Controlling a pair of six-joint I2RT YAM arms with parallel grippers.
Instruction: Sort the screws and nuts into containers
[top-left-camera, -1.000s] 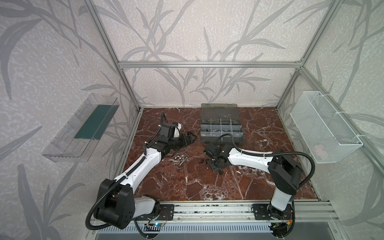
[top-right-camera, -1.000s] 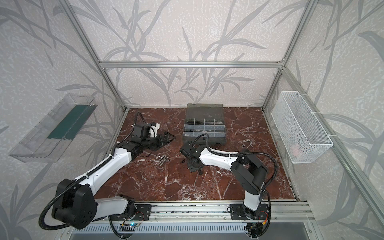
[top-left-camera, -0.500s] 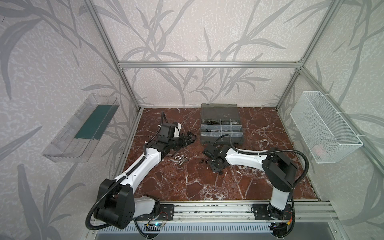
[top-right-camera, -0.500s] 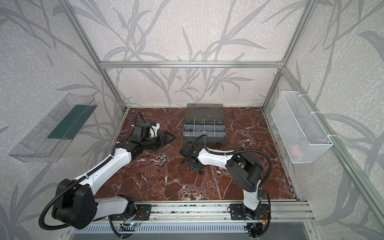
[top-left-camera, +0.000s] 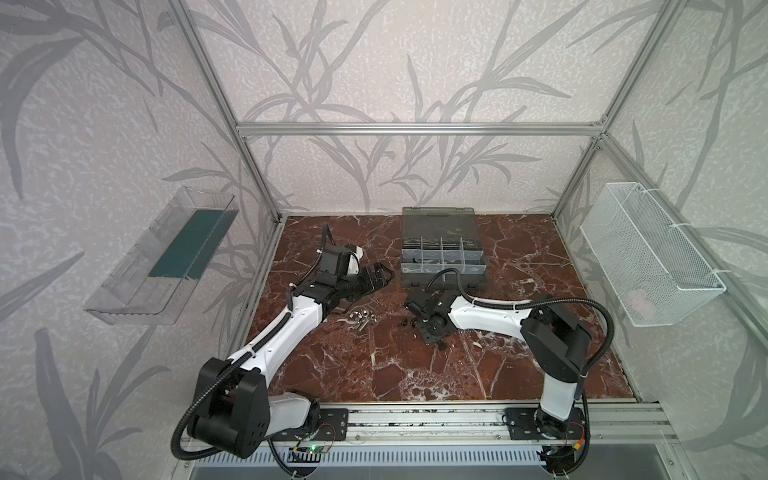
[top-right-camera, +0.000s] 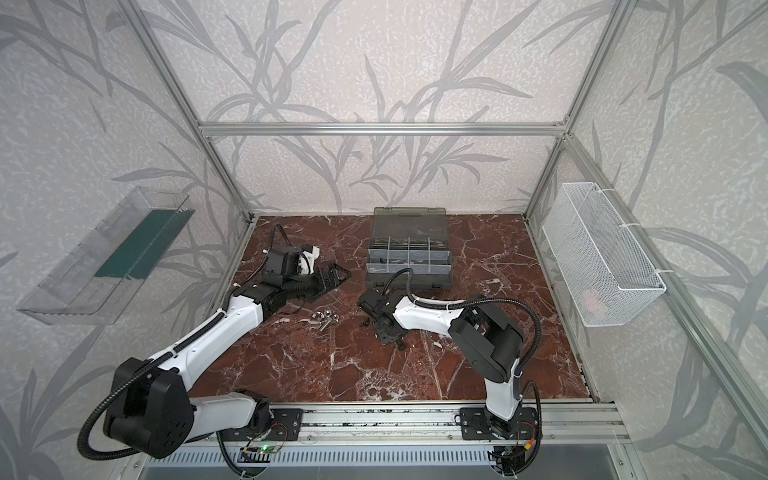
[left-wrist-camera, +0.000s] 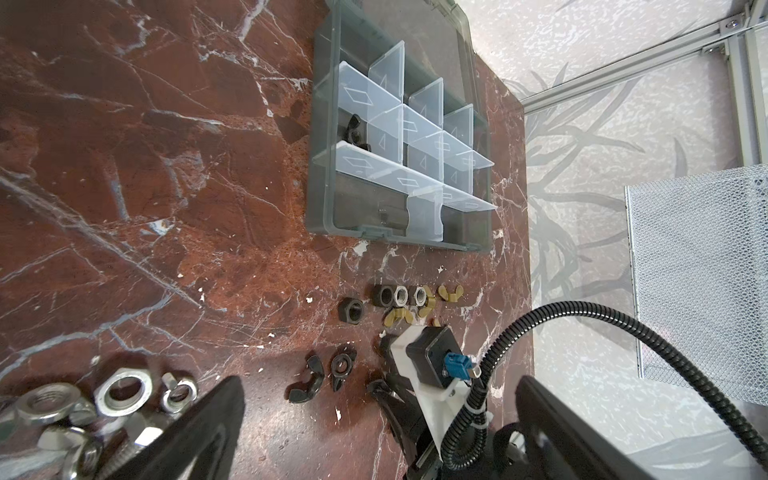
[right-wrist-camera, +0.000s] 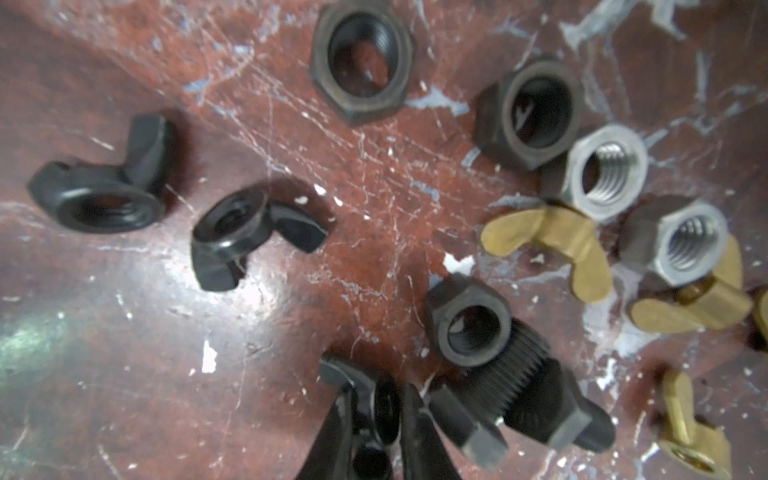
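Now pinching black wing nut (right-wrist-camera: 384, 409) with right end effector (right-wrist-camera: 374, 390), organiser case (top-left-camera: 478, 281) at 1 o'clock. Released, spread wide at left end effector (top-left-camera: 382, 277).

In both top views, the silver pile (top-left-camera: 363, 320) near the organiser case (top-left-camera: 442, 253) was too small to tell screws from nuts. In the blurred right wrist view, the right gripper (right-wrist-camera: 376, 392) ran off the picture's edge and half hid a black wing nut (right-wrist-camera: 384, 411). In the left wrist view, the left gripper (left-wrist-camera: 376, 384) covered part of that pile
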